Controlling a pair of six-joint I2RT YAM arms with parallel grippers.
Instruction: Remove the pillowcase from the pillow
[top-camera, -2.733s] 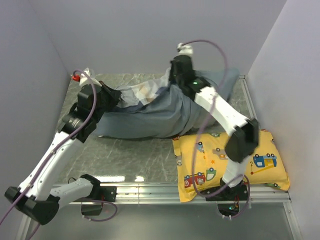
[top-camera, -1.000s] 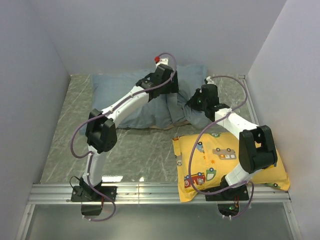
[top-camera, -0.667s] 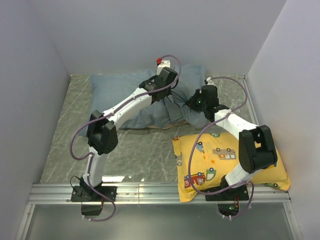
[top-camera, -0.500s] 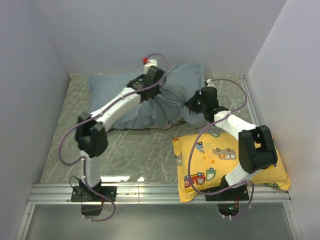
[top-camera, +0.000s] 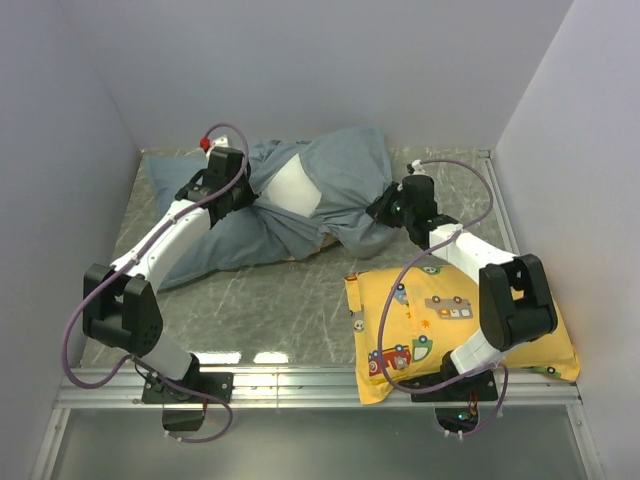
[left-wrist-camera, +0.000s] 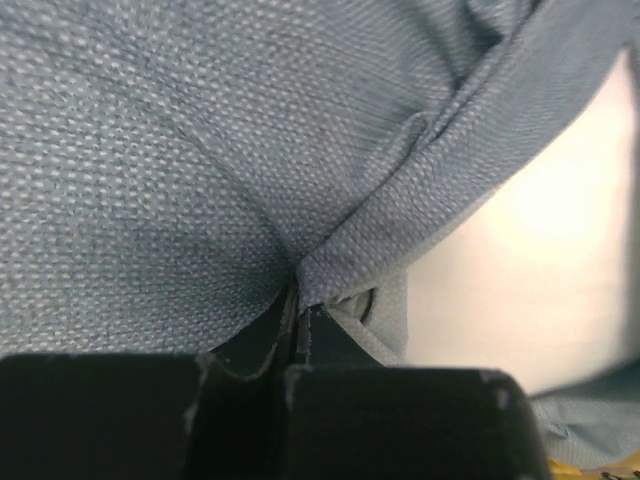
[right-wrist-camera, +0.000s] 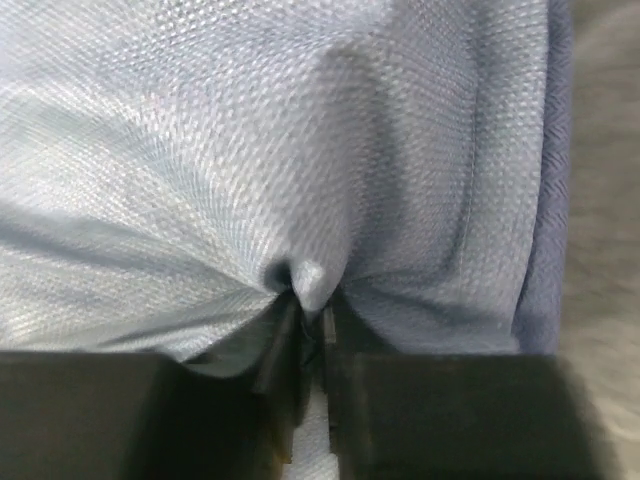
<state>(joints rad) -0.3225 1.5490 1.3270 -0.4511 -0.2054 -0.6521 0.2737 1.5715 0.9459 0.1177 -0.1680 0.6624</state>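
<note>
since half a second ago the left arm has swung away from the middle of the bundle toward the left wall, and the left end effector (top-camera: 243, 190) has dragged a fold of the pillowcase (top-camera: 345, 172) with it. that pull has opened the cover: a patch of the white pillow (top-camera: 291, 188) now shows between blue-grey folds where only fabric showed before. in the left wrist view the end effector (left-wrist-camera: 297, 306) is clamped tight on a pinched ridge of the weave, with the bare white pillow (left-wrist-camera: 530, 270) just beside it. the right end effector (top-camera: 386, 209) has barely shifted and is likewise closed on a pucker of pillowcase (right-wrist-camera: 200, 140) at the right end, near the yellow vehicle-print pillow (top-camera: 455, 310). the pillow lies across the far half of the counter (top-camera: 270, 295), mostly inside its cover. judging from this, the peel has begun but most of the stripping remains, and the two grips probably need to move apart.
</note>
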